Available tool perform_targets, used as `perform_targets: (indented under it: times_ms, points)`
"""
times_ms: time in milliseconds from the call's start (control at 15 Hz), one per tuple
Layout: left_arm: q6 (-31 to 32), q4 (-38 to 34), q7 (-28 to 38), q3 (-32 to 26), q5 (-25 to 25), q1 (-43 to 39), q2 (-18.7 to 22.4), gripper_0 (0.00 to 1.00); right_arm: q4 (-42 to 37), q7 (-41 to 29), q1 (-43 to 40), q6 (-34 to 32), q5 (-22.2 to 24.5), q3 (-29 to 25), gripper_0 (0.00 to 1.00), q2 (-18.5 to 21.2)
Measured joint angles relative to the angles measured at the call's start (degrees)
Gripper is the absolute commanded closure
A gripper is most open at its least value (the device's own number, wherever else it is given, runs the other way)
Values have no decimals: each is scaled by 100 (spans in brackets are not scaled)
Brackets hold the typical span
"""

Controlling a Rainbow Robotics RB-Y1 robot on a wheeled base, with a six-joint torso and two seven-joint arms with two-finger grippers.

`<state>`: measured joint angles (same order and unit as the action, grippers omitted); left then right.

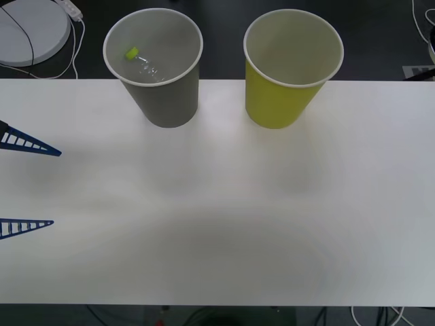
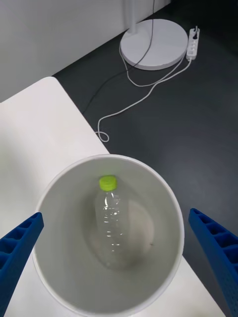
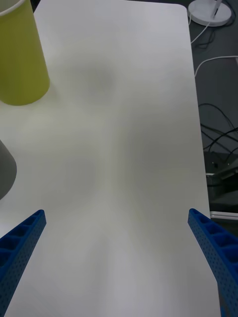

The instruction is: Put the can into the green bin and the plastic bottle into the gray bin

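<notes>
The left gripper (image 1: pixel 30 187) sits low at the near left edge of the white table (image 1: pixel 224 224), its two blue fingers (image 1: pixel 30 141) spread wide with nothing between them, hovering over bare tabletop. In its wrist view the fingers (image 3: pixel 22 242) frame open table, with the green bin (image 3: pixel 20 54) well ahead and a sliver of the gray bin (image 3: pixel 6 171) at the side.

Farther back, the two bins stand upright side by side near the far edge, apart from each other: the gray bin (image 1: pixel 170 102) on the left, the green bin (image 1: pixel 279 102) on the right.

The right gripper (image 2: pixel 116 247) hangs directly above the gray bin (image 2: pixel 59 277), fingers (image 2: pixel 215 242) spread apart and holding nothing. The bottle (image 2: pixel 111 223) lies inside that bin, leaning on the wall, cap up; from the front the bottle (image 1: pixel 144 64) shows there too.

Beyond the table, a white round base (image 1: pixel 30 30) and cables lie on the dark floor.
</notes>
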<state>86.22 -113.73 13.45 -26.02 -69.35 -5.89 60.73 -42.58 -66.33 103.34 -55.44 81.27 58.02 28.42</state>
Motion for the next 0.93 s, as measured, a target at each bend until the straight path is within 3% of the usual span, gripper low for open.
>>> perform_targets:
  times_ms: [533, 933]
  points:
    - [0, 0, 0, 0, 0, 0, 0, 0, -2323, -32, -1008, 69, -371, -313, 0, 1568]
    - [0, 0, 0, 0, 0, 0, 0, 0, -3327, 364, -1686, 202, -1139, -508, 0, 2446]
